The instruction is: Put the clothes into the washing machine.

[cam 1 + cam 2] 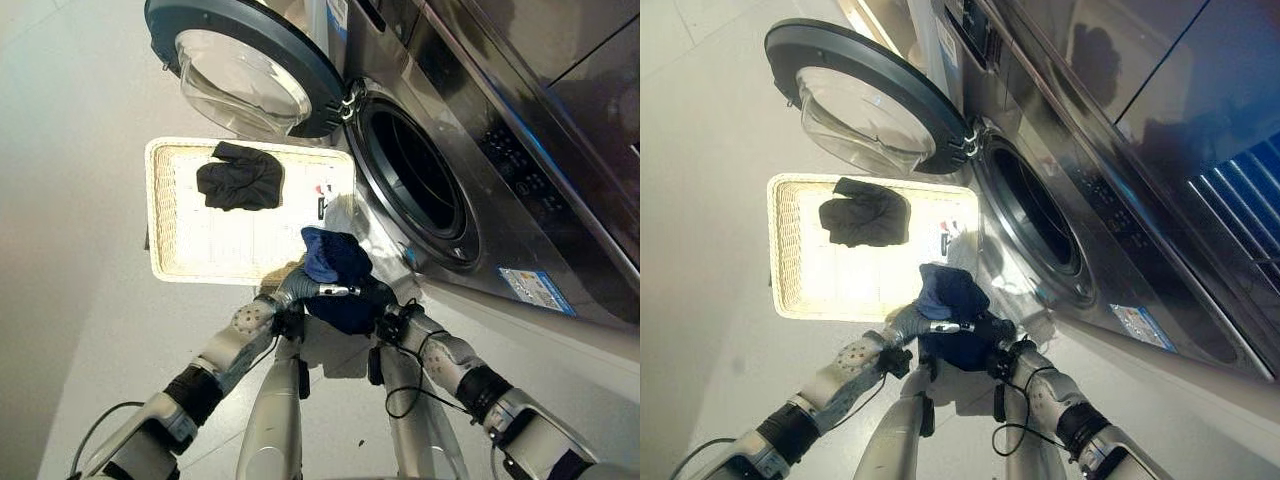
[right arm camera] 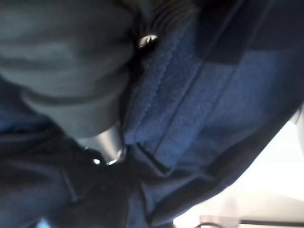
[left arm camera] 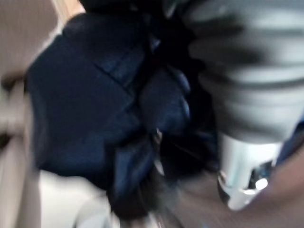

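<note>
A navy blue garment [image 1: 335,258] hangs bunched between my two hands, just off the basket's near right corner and below the washing machine's round opening [image 1: 420,180]. My left hand [image 1: 296,288] grips it from the left, one silver finger lying across the cloth. My right hand [image 1: 392,318] holds it from the right, its fingers sunk into the folds [image 2: 213,95]. The left wrist view shows the blue cloth [image 3: 90,109] bunched against the dark ribbed cover [image 3: 247,71]. A black garment [image 1: 240,178] lies in the white woven basket [image 1: 160,230].
The washer's round door [image 1: 245,65] stands swung open to the left, above the far end of the basket. The machine's steel front [image 1: 520,230] runs along the right side. Pale floor [image 1: 70,200] stretches left of the basket.
</note>
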Motion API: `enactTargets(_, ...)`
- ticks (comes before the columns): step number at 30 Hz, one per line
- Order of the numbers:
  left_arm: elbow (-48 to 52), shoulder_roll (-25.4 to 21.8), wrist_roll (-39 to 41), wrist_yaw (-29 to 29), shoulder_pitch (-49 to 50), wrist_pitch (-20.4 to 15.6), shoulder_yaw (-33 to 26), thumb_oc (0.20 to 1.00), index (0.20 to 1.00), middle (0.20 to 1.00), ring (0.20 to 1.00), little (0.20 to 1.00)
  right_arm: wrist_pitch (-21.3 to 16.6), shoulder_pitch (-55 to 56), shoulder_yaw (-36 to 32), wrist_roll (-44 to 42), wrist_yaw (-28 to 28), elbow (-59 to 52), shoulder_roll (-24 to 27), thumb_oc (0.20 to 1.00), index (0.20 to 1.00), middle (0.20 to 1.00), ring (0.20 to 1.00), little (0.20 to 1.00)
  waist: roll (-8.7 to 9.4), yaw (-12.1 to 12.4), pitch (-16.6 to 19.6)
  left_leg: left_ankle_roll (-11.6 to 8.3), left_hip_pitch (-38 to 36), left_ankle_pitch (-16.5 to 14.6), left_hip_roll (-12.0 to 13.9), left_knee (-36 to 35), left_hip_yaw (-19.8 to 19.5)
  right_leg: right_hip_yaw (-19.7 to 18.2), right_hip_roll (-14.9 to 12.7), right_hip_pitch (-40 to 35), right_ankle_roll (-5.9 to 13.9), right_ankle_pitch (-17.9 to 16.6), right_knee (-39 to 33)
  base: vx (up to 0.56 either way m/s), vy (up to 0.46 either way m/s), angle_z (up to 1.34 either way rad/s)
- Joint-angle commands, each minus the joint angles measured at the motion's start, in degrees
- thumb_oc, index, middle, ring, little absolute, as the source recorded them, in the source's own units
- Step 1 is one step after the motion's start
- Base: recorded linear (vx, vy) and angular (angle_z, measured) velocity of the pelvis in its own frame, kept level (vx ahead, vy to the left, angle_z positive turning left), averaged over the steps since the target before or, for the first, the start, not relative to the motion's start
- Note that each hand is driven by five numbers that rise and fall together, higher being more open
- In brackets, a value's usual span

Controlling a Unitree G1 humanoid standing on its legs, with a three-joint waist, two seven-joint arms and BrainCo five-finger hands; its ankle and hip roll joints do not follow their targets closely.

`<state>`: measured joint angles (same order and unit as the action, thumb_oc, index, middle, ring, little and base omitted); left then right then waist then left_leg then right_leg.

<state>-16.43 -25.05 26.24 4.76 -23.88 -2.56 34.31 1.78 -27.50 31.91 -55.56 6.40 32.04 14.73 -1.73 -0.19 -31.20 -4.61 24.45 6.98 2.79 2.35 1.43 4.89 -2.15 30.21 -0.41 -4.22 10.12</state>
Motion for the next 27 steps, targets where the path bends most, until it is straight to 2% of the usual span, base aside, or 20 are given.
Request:
enactTargets(1, 1.0, -2.4, -12.6, 18.7, 0.8, -1.5, -5.7, 1.0, 1.0, 1.0, 1.0, 1.0, -6.4, 0.8, -5.1, -8.6, 0.6, -3.1, 0.6, 0.2, 0.2, 0.2, 0.2, 0.2, -2.85, 1.2, 1.4, 1.26, 3.9, 0.0, -5.1, 1.0, 0.1, 3.0, -0.4, 0.5, 4.1, 2.6, 1.3, 0.0, 0.0, 0.0)
enactTargets(5, -1.1, -4.2, -14.7, 26.2, 1.4, 2.2, -8.5, 1.0, 1.0, 1.0, 1.0, 1.0, -8.4, -0.5, -9.3, -13.8, 0.6, -0.8, 1.2, 0.2, 0.2, 0.2, 0.2, 0.2, -4.4, 2.0, 1.4, 1.01, 4.7, 0.0, -5.5, 1.7, -0.1, 3.6, -1.1, 1.5, 3.87, 3.3, 2.7, 0.06, 0.012, 0.04)
enactTargets(6, -2.2, -4.3, -13.7, 27.8, 1.7, 3.2, -9.6, 1.0, 1.0, 1.0, 1.0, 1.0, -8.8, -1.6, -11.2, -14.9, 0.6, 0.4, 1.4, 0.2, 0.2, 0.2, 0.2, 0.2, -5.3, 2.3, 1.4, 0.97, 4.9, 0.2, -5.7, 1.8, -0.1, 3.8, -1.3, 2.0, 3.76, 3.5, 3.2, 0.09, 0.058, 0.1)
enactTargets(10, -7.0, -1.8, -6.3, 28.1, 3.1, 1.8, -11.5, 1.0, 1.0, 1.0, 1.0, 1.0, -10.4, -7.3, -16.6, -19.9, -1.2, 4.3, 1.6, 0.2, 0.2, 0.2, 0.2, 0.2, -8.01, 3.3, 1.4, 0.67, 6.6, 0.5, -5.8, 2.8, 0.1, 4.5, -1.9, 4.4, 3.38, 4.5, 6.0, 0.08, 0.047, 0.11)
enactTargets(15, -10.8, 0.6, -3.3, 27.1, 5.3, 0.1, -12.1, 1.0, 1.0, 1.0, 1.0, 1.0, -12.1, -13.0, -22.2, -27.2, -3.6, 6.2, 2.7, 0.2, 0.2, 0.2, 0.2, 0.2, -10.36, 4.0, 1.4, 0.68, 8.1, 0.5, -6.0, 3.9, 0.4, 4.3, -1.9, 6.7, 2.94, 5.7, 8.6, 0.08, 0.051, 0.06)
enactTargets(18, -11.2, 0.8, -2.9, 27.1, 5.7, -0.3, -11.9, 1.0, 1.0, 1.0, 1.0, 1.0, -12.7, -14.5, -23.5, -28.9, -4.3, 6.6, 3.3, 0.2, 0.2, 0.2, 0.2, 0.2, -10.8, 4.1, 1.4, 0.67, 8.4, 0.5, -5.9, 4.2, 0.6, 4.3, -1.9, 7.2, 2.86, 6.0, 9.2, 0.04, 0.039, 0.02)
enactTargets(19, -12.7, 2.1, -1.5, 26.1, 8.4, -2.7, -11.3, 1.0, 1.0, 1.0, 1.0, 1.0, -17.3, -19.7, -28.6, -34.6, -6.6, 7.9, 5.7, 0.2, 0.2, 0.2, 0.2, 0.2, -12.43, 4.4, 1.4, 0.77, 9.1, 0.4, -6.0, 4.4, 0.8, 3.7, -1.6, 8.7, 2.53, 7.2, 11.1, 0.07, 0.076, 0.03)
enactTargets(22, -12.7, 2.1, -1.5, 26.1, 8.4, -2.7, -11.3, 1.0, 1.0, 1.0, 1.0, 1.0, -17.3, -19.7, -28.6, -34.6, -6.6, 7.9, 5.7, 0.2, 0.2, 0.2, 0.2, 0.2, -12.43, 4.4, 1.4, 0.77, 9.1, 0.4, -6.0, 4.4, 0.8, 3.7, -1.6, 8.7, 2.53, 7.2, 11.1, 0.04, 0.052, -0.03)
enactTargets(23, -13.2, 2.5, -0.4, 24.8, 11.7, -4.9, -10.0, 1.0, 1.0, 1.0, 1.0, 1.0, -29.4, -25.8, -33.7, -41.0, -10.5, 7.3, 9.9, 0.2, 0.2, 0.2, 0.2, 0.2, -13.79, 4.6, 1.4, 0.75, 9.6, 0.2, -5.7, 4.5, 1.2, 3.0, -1.1, 10.0, 2.23, 8.0, 12.2, 0.08, 0.082, -0.09)
enactTargets(24, -13.2, 2.5, -0.2, 24.7, 12.0, -4.9, -9.7, 1.0, 1.0, 1.0, 1.0, 1.0, -31.9, -26.1, -33.9, -41.9, -10.7, 7.2, 10.3, 0.2, 0.2, 0.2, 0.2, 0.2, -13.78, 4.6, 1.4, 0.73, 9.2, -0.3, -5.8, 4.6, 1.3, 2.8, -1.1, 9.8, 2.26, 8.7, 12.5, 0.08, 0.088, -0.09)
enactTargets(25, -13.1, 2.4, 0.0, 24.3, 13.0, -5.4, -9.6, 1.0, 1.0, 1.0, 1.0, 1.0, -38.9, -28.1, -36.2, -44.5, -11.9, 5.5, 12.5, 0.2, 0.2, 0.2, 0.2, 0.2, -14.02, 4.6, 1.4, 0.78, 9.9, 0.1, -5.4, 4.6, 1.4, 2.7, -0.8, 10.4, 2.18, 8.3, 12.6, 0.0, 0.0, 0.0)
enactTargets(26, -13.1, 2.4, 0.0, 24.2, 12.9, -5.5, -9.6, 1.0, 1.0, 1.0, 1.0, 1.0, -39.1, -28.2, -36.1, -44.5, -11.9, 5.5, 12.5, 0.2, 0.2, 0.2, 0.2, 0.2, -14.07, 4.8, 1.4, 0.78, 10.1, 0.1, -5.4, 4.6, 1.5, 2.7, -0.7, 10.6, 2.16, 8.2, 12.5, 0.04, -0.023, -0.1)
enactTargets(27, -12.7, 1.7, -0.1, 23.4, 14.0, -5.8, -9.3, 1.0, 1.0, 1.0, 1.0, 1.0, -47.7, -29.6, -38.5, -46.7, -13.9, 3.9, 15.5, 0.2, 0.2, 0.2, 0.2, 0.2, -13.97, 4.6, 1.4, 0.94, 10.0, -0.7, -5.5, 4.7, 1.3, 2.4, -0.6, 10.6, 2.18, 9.3, 13.4, 0.05, -0.055, -0.1)
